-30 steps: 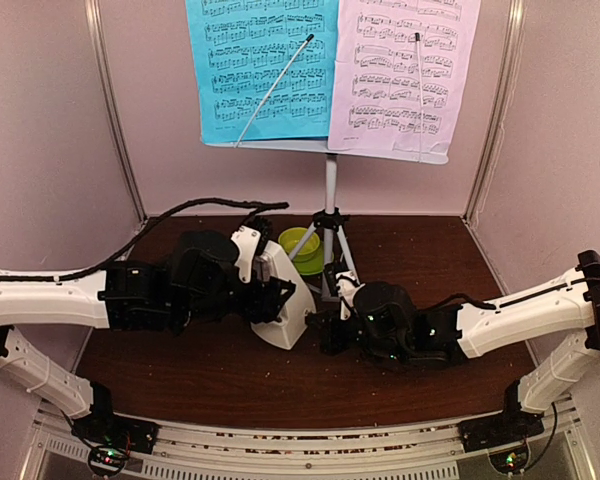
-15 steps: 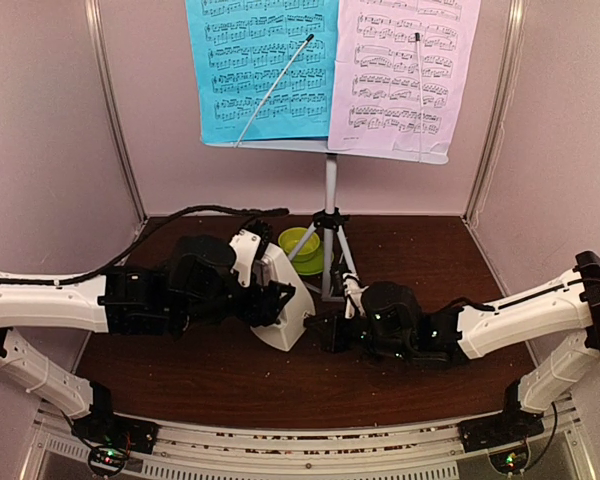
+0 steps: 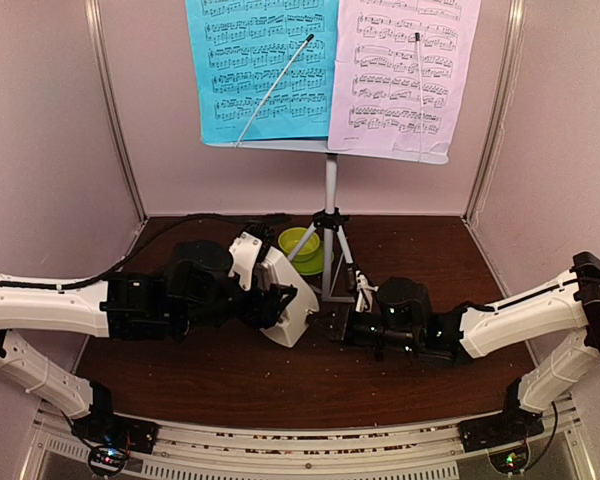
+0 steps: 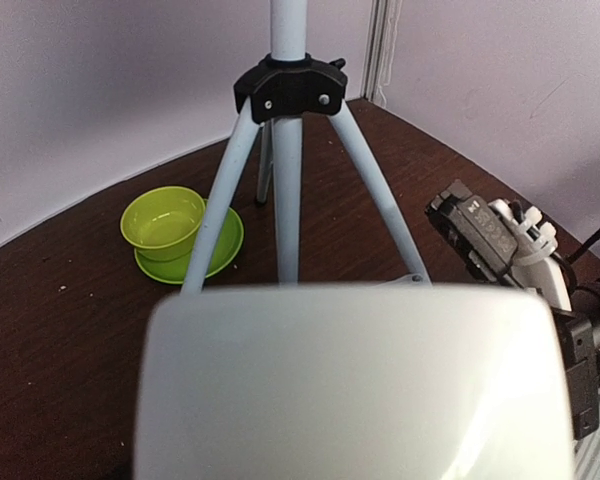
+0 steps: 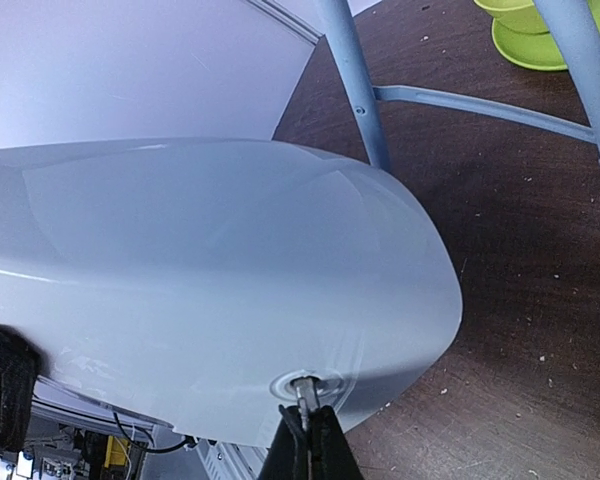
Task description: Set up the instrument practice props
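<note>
The cream pyramid metronome (image 3: 288, 300) is held tilted above the table, left of the tripod. My left gripper (image 3: 258, 292) is shut on it from the left. In the left wrist view the metronome (image 4: 350, 390) hides my fingers. My right gripper (image 5: 306, 412) is shut on the small metal winding key (image 5: 302, 388) on the metronome's side (image 5: 200, 290); in the top view the right gripper (image 3: 332, 326) is at the metronome's right. The music stand (image 3: 330, 150) on its silver tripod (image 3: 330, 240) holds the blue sheet (image 3: 265, 70) and the pink sheet (image 3: 405, 75).
A lime-green bowl (image 3: 300, 244) on its saucer sits behind the metronome, beside the tripod legs (image 4: 288, 180); it also shows in the left wrist view (image 4: 165, 222). Pale walls close in the brown table (image 3: 230, 385) on three sides.
My right arm has turned its gripper, still at the metronome's side. My left arm and the metronome have barely moved.
</note>
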Robot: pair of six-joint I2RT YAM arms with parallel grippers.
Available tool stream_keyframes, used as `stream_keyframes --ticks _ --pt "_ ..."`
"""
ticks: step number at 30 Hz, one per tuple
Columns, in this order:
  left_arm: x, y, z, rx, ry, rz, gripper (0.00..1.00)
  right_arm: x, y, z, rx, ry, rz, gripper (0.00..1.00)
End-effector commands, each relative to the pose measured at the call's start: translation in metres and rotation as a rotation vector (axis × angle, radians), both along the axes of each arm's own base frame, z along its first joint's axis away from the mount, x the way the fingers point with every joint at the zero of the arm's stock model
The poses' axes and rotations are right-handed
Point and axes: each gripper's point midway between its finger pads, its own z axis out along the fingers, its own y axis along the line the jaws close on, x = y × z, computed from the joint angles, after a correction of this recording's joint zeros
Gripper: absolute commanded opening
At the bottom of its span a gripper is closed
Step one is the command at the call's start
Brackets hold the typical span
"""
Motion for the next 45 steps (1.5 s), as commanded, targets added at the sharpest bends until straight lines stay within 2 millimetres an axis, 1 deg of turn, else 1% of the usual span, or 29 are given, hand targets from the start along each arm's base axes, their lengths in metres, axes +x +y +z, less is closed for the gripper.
stream_keyframes --ticks 1,5,9,12,15,16,18,20,23,24,26,31,35,37,39,41,42,44,45 --pt "-0.014 -0.011 0.051 -0.182 -0.051 -0.064 0.20 0.020 -0.007 0.019 0.085 -0.011 -0.075 0.00" --pt "-0.007 -0.009 0.040 -0.179 -0.016 -0.013 0.20 0.017 0.000 0.023 0.033 -0.061 -0.021 0.00" --pt "0.003 -0.016 0.024 -0.129 0.029 0.013 0.21 0.010 -0.001 0.019 -0.034 -0.097 0.032 0.11" --pt "0.010 -0.023 0.017 -0.099 0.041 0.022 0.21 0.003 -0.005 0.017 -0.065 -0.108 0.069 0.27" --pt "0.015 -0.025 0.008 -0.096 0.057 0.031 0.21 -0.004 -0.009 0.014 -0.092 -0.113 0.099 0.48" --pt "0.016 -0.026 0.004 -0.101 0.063 0.034 0.21 -0.006 -0.012 0.015 -0.097 -0.119 0.100 0.54" --pt "0.019 -0.025 -0.003 -0.111 0.078 0.043 0.21 -0.007 -0.019 0.016 -0.109 -0.130 0.085 0.62" --pt "0.023 -0.027 -0.010 -0.110 0.087 0.049 0.22 -0.006 -0.028 0.018 -0.124 -0.140 0.064 0.68" --pt "0.027 -0.035 -0.024 -0.075 0.095 0.053 0.22 -0.006 -0.039 0.017 -0.164 -0.149 0.042 0.80" --pt "0.029 -0.038 -0.027 -0.068 0.097 0.053 0.23 -0.006 -0.042 0.016 -0.177 -0.148 0.038 0.83" --pt "0.031 -0.043 -0.029 -0.070 0.101 0.054 0.24 -0.007 -0.048 0.016 -0.193 -0.148 0.028 0.85" --pt "0.033 -0.054 -0.036 -0.065 0.109 0.048 0.26 -0.007 -0.059 0.018 -0.216 -0.155 0.000 0.87" --pt "0.031 -0.060 -0.041 -0.068 0.110 0.018 0.28 -0.006 -0.063 0.025 -0.217 -0.167 -0.015 0.88" --pt "0.029 -0.061 -0.045 -0.062 0.114 0.004 0.31 -0.005 -0.064 0.029 -0.218 -0.176 -0.017 0.88" --pt "0.026 -0.061 -0.051 -0.046 0.122 -0.012 0.40 -0.005 -0.064 0.032 -0.226 -0.181 -0.016 0.88" --pt "0.023 -0.061 -0.057 -0.026 0.131 -0.031 0.55 -0.004 -0.065 0.035 -0.234 -0.184 -0.022 0.88" --pt "0.021 -0.061 -0.060 -0.013 0.134 -0.044 0.59 -0.004 -0.066 0.036 -0.236 -0.185 -0.025 0.89" --pt "0.016 -0.061 -0.066 0.004 0.142 -0.068 0.65 -0.003 -0.068 0.038 -0.242 -0.188 -0.030 0.89" --pt "0.015 -0.060 -0.068 0.010 0.145 -0.078 0.66 -0.003 -0.068 0.038 -0.244 -0.189 -0.031 0.90"
